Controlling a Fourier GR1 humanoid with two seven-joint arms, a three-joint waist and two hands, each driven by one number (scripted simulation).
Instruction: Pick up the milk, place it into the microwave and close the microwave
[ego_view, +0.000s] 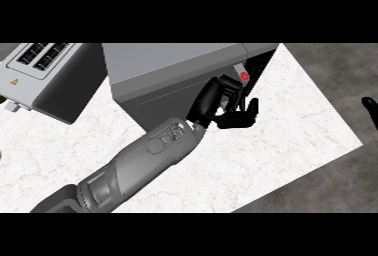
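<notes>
One open left hand (238, 116) just below milk (241, 75) (inside microwave (173, 67)), nothing held.

Head view; steeply down onto counter (295, 125)

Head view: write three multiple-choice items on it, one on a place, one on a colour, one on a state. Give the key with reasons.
1. The toaster stands
A. to the left of the microwave
B. to the right of the microwave
C. at the counter's near edge

2. The round mark on the milk is
A. blue
B. green
C. red

3. The left hand is
A. curled round the milk
B. open, with its fingers straight
C. shut in a fist on the toaster

Key:
1 A: the toaster sits at the upper left, with the microwave to its right.
2 C: the milk, at the microwave's dark opening, bears a red dot.
3 B: the left hand shows straight fingers below the milk and holds nothing.
</notes>
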